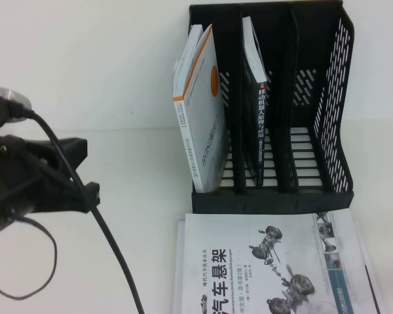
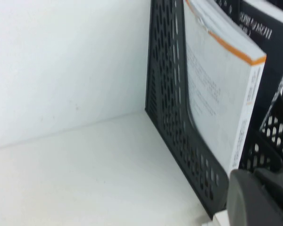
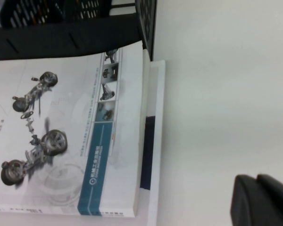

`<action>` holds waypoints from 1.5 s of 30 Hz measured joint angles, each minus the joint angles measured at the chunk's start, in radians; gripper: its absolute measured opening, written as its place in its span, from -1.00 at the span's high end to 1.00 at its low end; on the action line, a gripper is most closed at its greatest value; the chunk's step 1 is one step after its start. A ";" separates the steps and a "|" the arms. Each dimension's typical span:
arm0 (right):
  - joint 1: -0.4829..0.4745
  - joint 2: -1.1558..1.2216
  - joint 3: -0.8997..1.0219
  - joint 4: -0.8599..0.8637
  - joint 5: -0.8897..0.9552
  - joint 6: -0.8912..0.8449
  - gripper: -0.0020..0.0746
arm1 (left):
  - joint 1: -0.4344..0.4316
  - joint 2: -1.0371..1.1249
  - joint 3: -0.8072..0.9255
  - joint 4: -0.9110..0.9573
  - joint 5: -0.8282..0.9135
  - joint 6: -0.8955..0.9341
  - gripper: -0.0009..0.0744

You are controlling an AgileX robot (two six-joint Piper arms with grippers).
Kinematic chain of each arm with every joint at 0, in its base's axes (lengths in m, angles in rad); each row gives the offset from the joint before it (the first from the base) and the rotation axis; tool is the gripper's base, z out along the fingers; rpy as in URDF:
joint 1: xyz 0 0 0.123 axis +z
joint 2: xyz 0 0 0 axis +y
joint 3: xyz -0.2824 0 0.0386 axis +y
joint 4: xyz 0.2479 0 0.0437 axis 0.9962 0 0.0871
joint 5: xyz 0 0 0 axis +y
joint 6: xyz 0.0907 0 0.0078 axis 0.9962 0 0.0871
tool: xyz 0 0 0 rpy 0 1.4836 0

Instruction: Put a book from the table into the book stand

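Observation:
The black book stand (image 1: pixel 334 131) stands on the white table (image 1: pixel 105 78) at the back right. The dark book with white characters on its spine (image 1: pixel 259 124) stands upright in the middle slot; it also shows in the left wrist view (image 2: pixel 269 42). My left gripper (image 1: pixel 88 193) is at the left, apart from the stand, shut and empty (image 2: pixel 259 197). My right gripper (image 3: pixel 259 202) is out of the high view; it is shut and empty over bare table beside the flat books.
A white book with an orange stripe (image 1: pixel 200 111) leans in the left slot. The right slot holds nothing. A white book with car-suspension drawings (image 1: pixel 268 268) lies flat in front of the stand, on top of another book (image 3: pixel 148 150).

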 joint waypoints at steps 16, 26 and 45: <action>0.000 0.000 0.000 0.002 0.000 -0.002 0.95 | 0.008 -0.026 0.002 0.019 0.118 -0.001 0.98; 0.000 0.000 0.000 0.002 0.000 -0.002 0.95 | 0.196 -0.405 0.167 0.000 0.375 0.005 0.98; 0.000 0.000 0.000 0.002 0.000 -0.002 0.95 | 0.409 -0.921 0.761 0.000 0.022 0.027 0.98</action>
